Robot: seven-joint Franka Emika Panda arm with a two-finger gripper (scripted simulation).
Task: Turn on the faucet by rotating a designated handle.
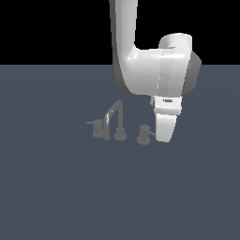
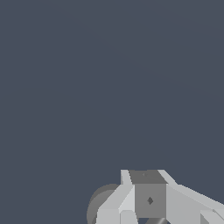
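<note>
The faucet is a small dark grey set on the floor: an arched spout between two stubby knobs. The handle is the knob on the exterior view's right; its thin lever with a bright glint points toward my hand. The twin knob stands on the exterior view's left. My gripper hangs low right beside the handle's lever tip, touching or nearly touching it, with its fingers drawn together and holding nothing. In the wrist view my fingers fill the lower edge with a dark round knob behind them.
The white arm comes down from above, behind the faucet. The flat blue-grey floor spreads all around the faucet set.
</note>
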